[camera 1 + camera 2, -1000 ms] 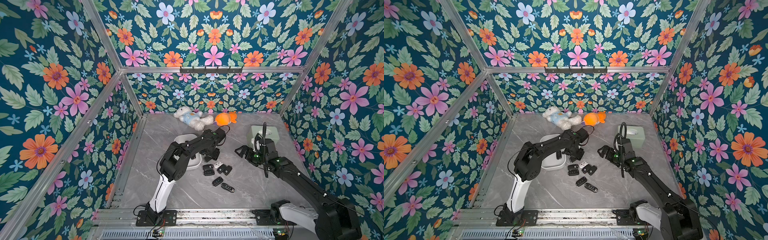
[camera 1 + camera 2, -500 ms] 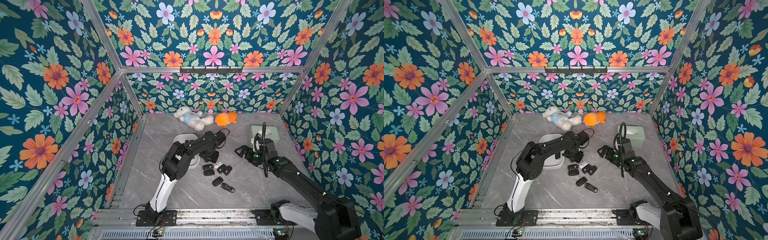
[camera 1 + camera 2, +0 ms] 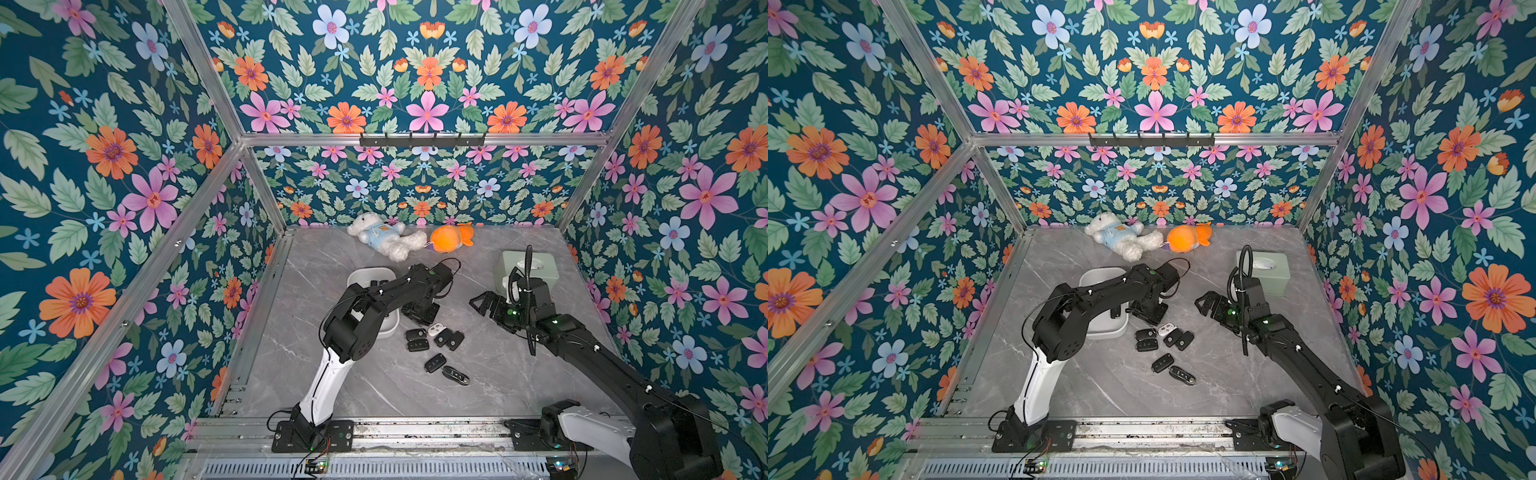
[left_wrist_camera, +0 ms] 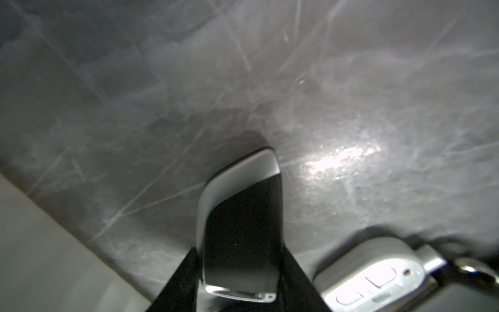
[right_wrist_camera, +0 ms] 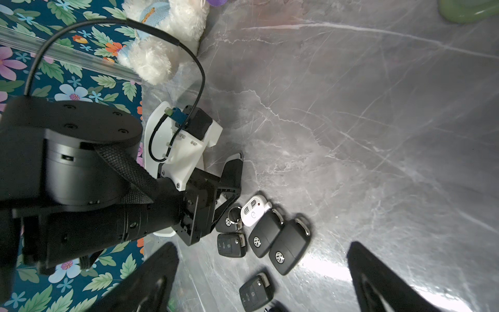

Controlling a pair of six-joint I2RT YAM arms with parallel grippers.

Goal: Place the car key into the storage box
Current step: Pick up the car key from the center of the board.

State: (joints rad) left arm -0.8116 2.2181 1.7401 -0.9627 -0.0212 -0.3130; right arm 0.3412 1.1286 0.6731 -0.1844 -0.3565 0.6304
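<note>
My left gripper [image 3: 422,311] is down at the table just right of the storage box [image 3: 370,276], a white shallow tray partly hidden under the left arm. Its jaws are closing on a black car key [image 4: 240,216] with silver trim, and in the left wrist view both fingers [image 4: 186,272] are at the key's sides. The right wrist view shows that key [image 5: 233,173] standing on edge between the fingers. My right gripper [image 3: 482,303] hangs open above the table to the right, with nothing in it.
Several loose black keys [image 3: 453,340] and a white remote [image 3: 435,330] lie just in front of the left gripper. Two more keys [image 3: 435,362] lie nearer the front. A sage-green box [image 3: 528,266], a white plush bear [image 3: 380,235] and an orange plush [image 3: 449,239] sit at the back.
My left gripper has come down and forward beside the tray to the key cluster, and its jaws are closing onto a key. The right arm has stayed still.
</note>
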